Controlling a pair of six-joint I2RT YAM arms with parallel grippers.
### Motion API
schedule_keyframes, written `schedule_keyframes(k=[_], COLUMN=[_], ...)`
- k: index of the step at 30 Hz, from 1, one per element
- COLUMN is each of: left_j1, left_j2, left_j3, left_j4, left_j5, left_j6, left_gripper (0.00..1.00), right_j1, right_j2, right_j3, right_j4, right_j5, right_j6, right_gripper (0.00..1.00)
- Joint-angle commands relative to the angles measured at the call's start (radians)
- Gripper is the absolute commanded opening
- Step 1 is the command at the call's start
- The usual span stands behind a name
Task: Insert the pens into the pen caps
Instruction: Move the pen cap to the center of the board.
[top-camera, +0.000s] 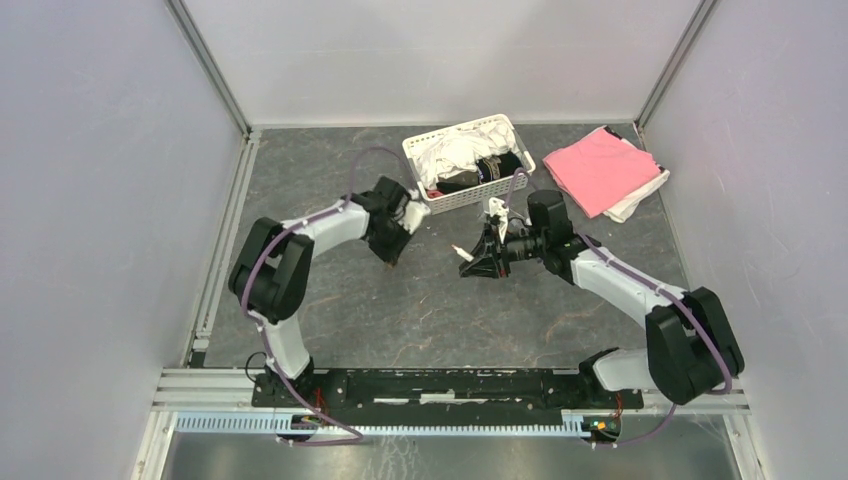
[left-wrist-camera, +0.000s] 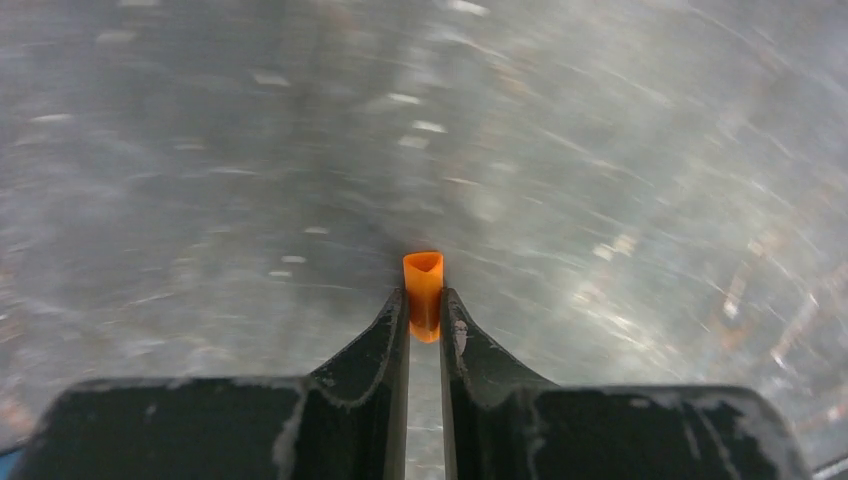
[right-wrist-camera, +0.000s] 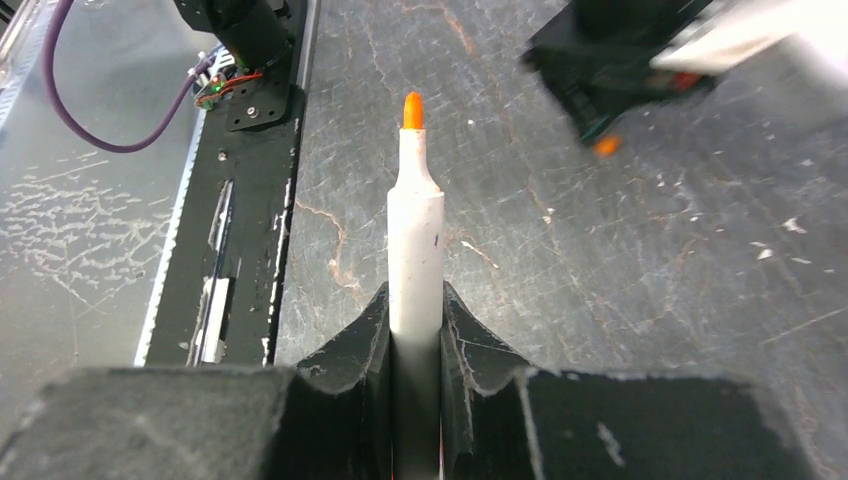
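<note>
Black fingers (left-wrist-camera: 370, 350) of our left tool (left-wrist-camera: 424, 300) are clenched on one orange cap (left-wrist-camera: 423, 285). It is a short plastic tube that stands out past the fingertips, with its open mouth turned toward the wrist camera. The surface beyond it is blurred.

Our right tool (right-wrist-camera: 415, 300) grasps one pen (right-wrist-camera: 415, 230) by the lower barrel. The barrel is white, narrows at a shoulder, and ends in a bare orange tip pointing away from the tool.

We count one pen and one cap; we see no others in any view.

From above, both tools hang over the middle of the table (top-camera: 420, 310), a little toward its far edge. They sit near each other but apart, left tool on the left, with the pen's tip aimed toward it. The right wrist view shows the cap as an orange spot under the left tool, off to the right of the pen's line.

One white basket (top-camera: 418, 158) holding white and dark items sits at the far edge. One pink cloth (top-camera: 600, 165) lies on a white cloth (top-camera: 640, 195) near the far right corner.
</note>
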Motion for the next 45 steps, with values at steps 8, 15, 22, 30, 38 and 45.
schedule_keyframes(k=[8,15,22,30,38,45], left_j1=[-0.176,-0.206,-0.196,-0.193,-0.193,-0.194], left_j2=[-0.247,-0.301,-0.303,-0.631,-1.049,-0.989], left_j3=[-0.255,-0.282,-0.249,-0.301,-0.564,-0.616], left_j4=[0.027,0.060,0.078,0.266,0.547,0.456], left_j5=[0.039,-0.021,-0.171,-0.166,-0.223,-0.254], left_j6=[0.274,0.187,0.040,-0.236,-0.866,-1.506], left_gripper=[0.23,0.39,0.42,0.44,0.85,0.70], right_j1=[-0.116,-0.139,-0.143,-0.146,-0.146,-0.147], right_j2=[-0.173,-0.161,-0.159,-0.156,-0.146,-0.142], right_j3=[0.029,0.027,0.027,0.023,0.022,0.022], right_j4=[-0.006,0.005,0.008,0.014,0.015,0.015], right_j5=[-0.055,-0.085,-0.090,-0.086,-0.082,-0.074], right_j6=[-0.066,-0.046,-0.042,-0.038,-0.037,-0.034], right_gripper=[0.00,0.00,0.00,0.00,0.00,0.00])
